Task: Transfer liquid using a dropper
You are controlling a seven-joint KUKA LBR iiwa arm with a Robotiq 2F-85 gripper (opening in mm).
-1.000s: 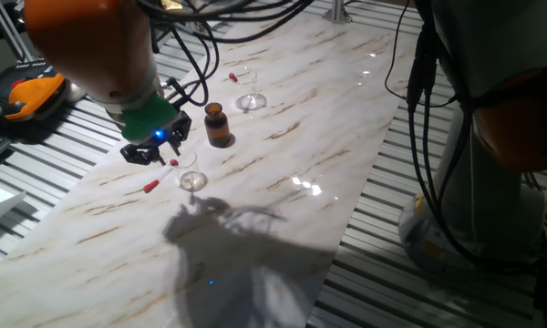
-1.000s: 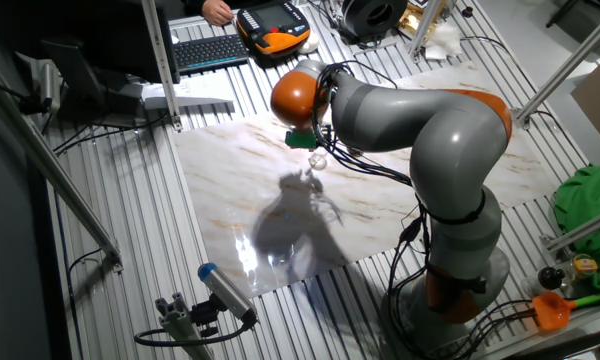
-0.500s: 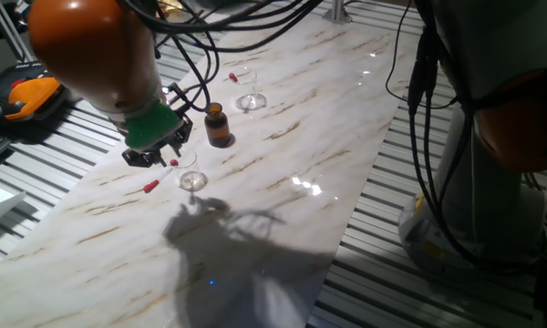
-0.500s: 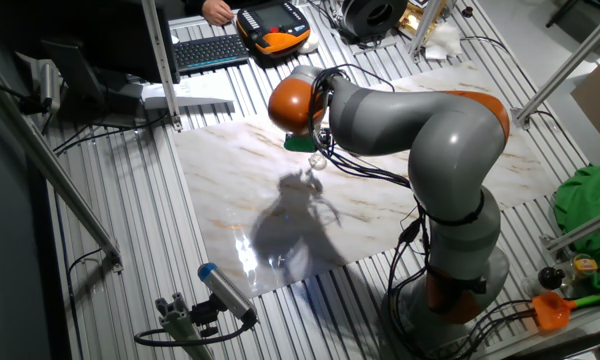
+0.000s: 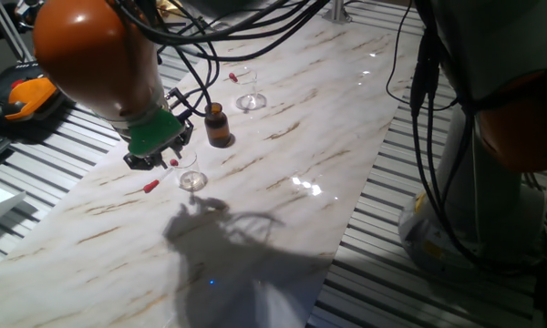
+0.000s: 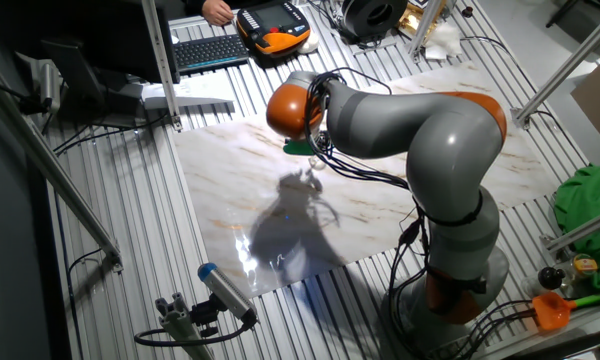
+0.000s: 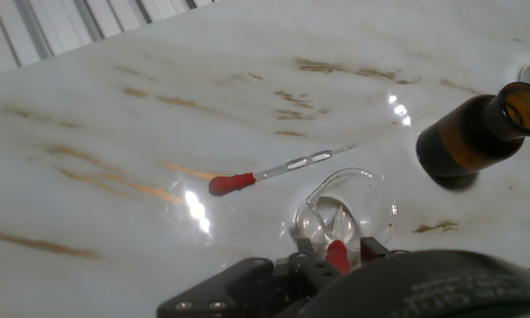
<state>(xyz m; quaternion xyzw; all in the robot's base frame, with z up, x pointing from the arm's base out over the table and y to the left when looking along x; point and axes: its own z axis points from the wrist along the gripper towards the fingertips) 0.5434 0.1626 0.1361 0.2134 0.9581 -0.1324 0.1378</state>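
We see the gripper (image 5: 155, 160) hanging low over the marbled worktop (image 5: 283, 137), just left of a small clear glass (image 5: 191, 179) in one fixed view. Between its fingers sits a dropper with a red bulb (image 7: 337, 256); in the hand view that bulb shows right at the fingertips, directly above the glass (image 7: 344, 208), and we read the gripper as still part open around it, not clamped on this dropper. The glass part of it below the bulb is hard to make out against the glass beneath.

A second dropper (image 7: 278, 171) lies flat on the worktop, to the left of the glass in the hand view, its red bulb pointing left and its clear tube pointing right. In one fixed view we find it as a small red mark (image 5: 151, 186) on the near-left side of the glass, apart from it.

A brown bottle (image 5: 218, 126) stands upright and uncapped, farther back and to the right of the gripper. In the hand view its open mouth (image 7: 521, 106) faces the camera at the right edge. Farther still stands a second clear glass (image 5: 249, 96), with a small red item (image 5: 232, 77) near it that is too small for us to identify.

From the other fixed view the arm (image 6: 410, 110) bends over the worktop and hides most of the things under its orange wrist joint (image 6: 290, 108); only the green collar (image 6: 300, 146) behind the gripper shows there.
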